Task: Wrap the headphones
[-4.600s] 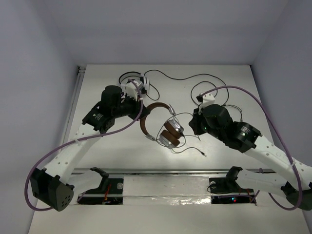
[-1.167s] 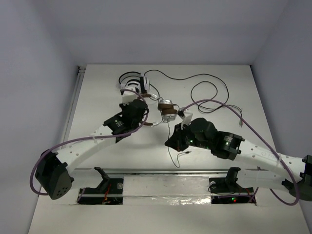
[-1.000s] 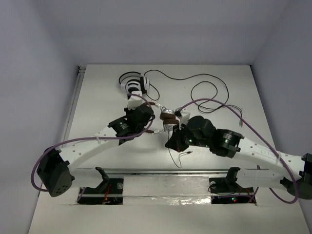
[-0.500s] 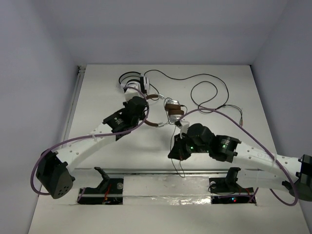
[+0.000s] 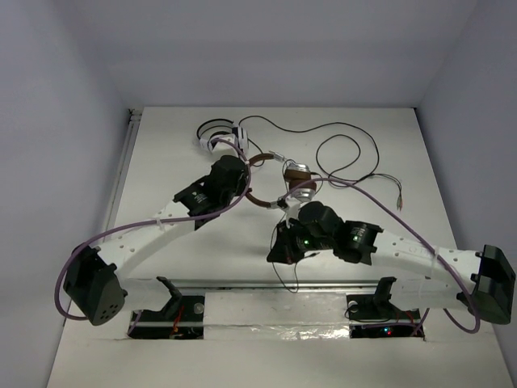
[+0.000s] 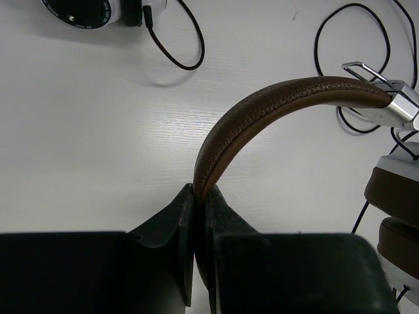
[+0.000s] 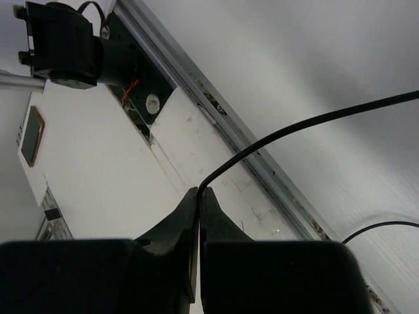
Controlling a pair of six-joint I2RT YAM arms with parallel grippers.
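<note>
From above: over-ear headphones with a brown leather headband and brown-and-silver cups (image 5: 294,179), around mid-counter, a little toward the far edge. Held at the headband by the left pincer (image 5: 245,188). Beyond them, toward the far-left corner, a second pair of white-and-black headphones (image 5: 218,137), lying untouched. Toward the middle of the near edge, the right pincer (image 5: 280,249), well apart from the cups. Too small here to tell how either pincer stands.

From the left wrist: pincer squeezed tight on the stitched edge of the brown headband, nothing but the band between its tips. Band arching up and to the right to a silver yoke, with the cups hanging at the right side, seemingly raised off the white counter (image 6: 98,144), though hard to say for sure. Nothing wound on the stretch of headband in sight.

From the right wrist: pincer pressed together on a thin dark cable (image 7: 296,130), pinched right at the tips. From there sweeping up and to the right in one smooth line, with the near edge of the counter and its metal rail (image 7: 249,163) behind.

Judged from all this: early going. Done so far, apparently: both holds, one on the headband and one on the cable, with the cable drawn out. Left to do: the winding itself, turn after turn, and securing the loose end.
</note>
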